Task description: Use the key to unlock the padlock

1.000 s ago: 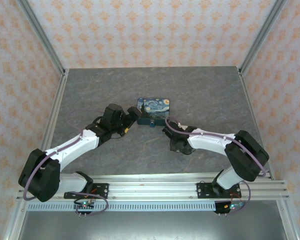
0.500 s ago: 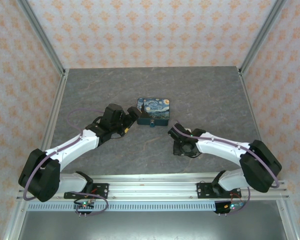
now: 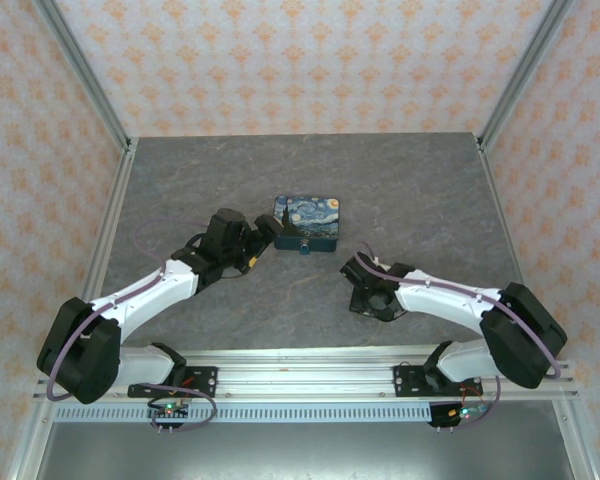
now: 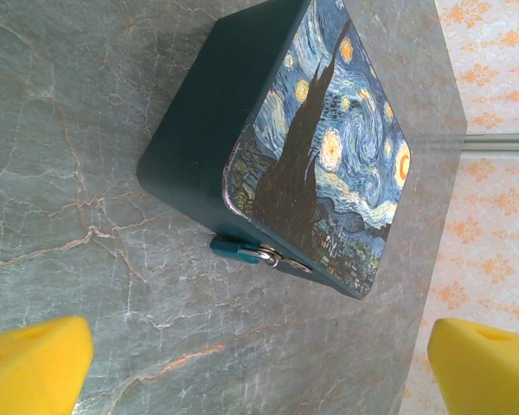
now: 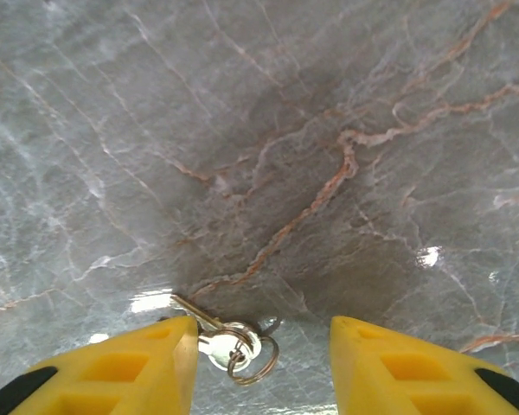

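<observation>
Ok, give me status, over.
Left end effector open, facing padlock on box front. Right end effector open, low over key on table, not gripped. Nothing obstructing.

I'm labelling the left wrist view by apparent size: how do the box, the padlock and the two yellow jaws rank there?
1. box
2. yellow jaws, alike to each other; cropped by the frame and nearest the camera, so this rank is unsure
3. padlock, tiny at the box's lower edge
</observation>
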### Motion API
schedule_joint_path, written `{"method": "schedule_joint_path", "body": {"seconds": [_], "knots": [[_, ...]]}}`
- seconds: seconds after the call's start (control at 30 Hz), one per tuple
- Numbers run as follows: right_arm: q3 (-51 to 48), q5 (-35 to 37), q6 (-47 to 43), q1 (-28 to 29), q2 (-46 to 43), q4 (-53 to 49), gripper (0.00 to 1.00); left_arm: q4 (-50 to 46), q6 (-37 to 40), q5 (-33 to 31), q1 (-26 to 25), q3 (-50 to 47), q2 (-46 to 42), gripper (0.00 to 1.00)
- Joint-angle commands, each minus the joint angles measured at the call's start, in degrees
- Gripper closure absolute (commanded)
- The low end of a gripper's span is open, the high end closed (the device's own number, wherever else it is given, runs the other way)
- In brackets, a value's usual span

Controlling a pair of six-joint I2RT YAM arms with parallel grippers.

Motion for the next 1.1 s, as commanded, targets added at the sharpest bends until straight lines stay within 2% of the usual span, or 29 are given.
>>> {"method": "schedule_joint_path", "body": {"seconds": [0.0, 0.17, 0.43, 0.7, 0.97, 1.0, 1.07], "knots": [[-1.20, -0.92, 3.10, -0.21, -0.41, 2.32, 0.56, -0.97, 0.77, -1.68, -0.49, -0.54, 0.32, 0.00], [-1.15, -2.67, 3.34, -0.21, 2.40, 5.64, 0.61, -0.71, 0.60, -1.54, -0.46, -0.65, 0.53, 0.00], [3.87, -3.57, -0.95, -0.88, 8.70, 8.56, 1.00, -1.34, 0.75, -1.61, -0.47, -0.41, 0.34, 0.00], [6.29, -5.88, -3.91, -3.81, 8.65, 10.74, 1.00, -1.74, 0.87, -1.66, -0.44, -0.08, 0.02, 0.00], [3.10, -4.27, 0.01, -3.90, 1.07, 11.02, 1.00, -1.72, 0.95, -1.46, -0.45, 0.23, 0.59, 0.00], [2.61, -4.26, -0.04, -3.91, 0.37, 11.04, 0.93, -1.57, 0.93, -1.39, -0.44, 0.25, 0.73, 0.00], [1.63, -4.20, -0.03, -3.91, -0.99, 11.15, 0.56, -1.33, 0.90, -1.25, -0.48, 0.42, 0.97, 0.00]]}}
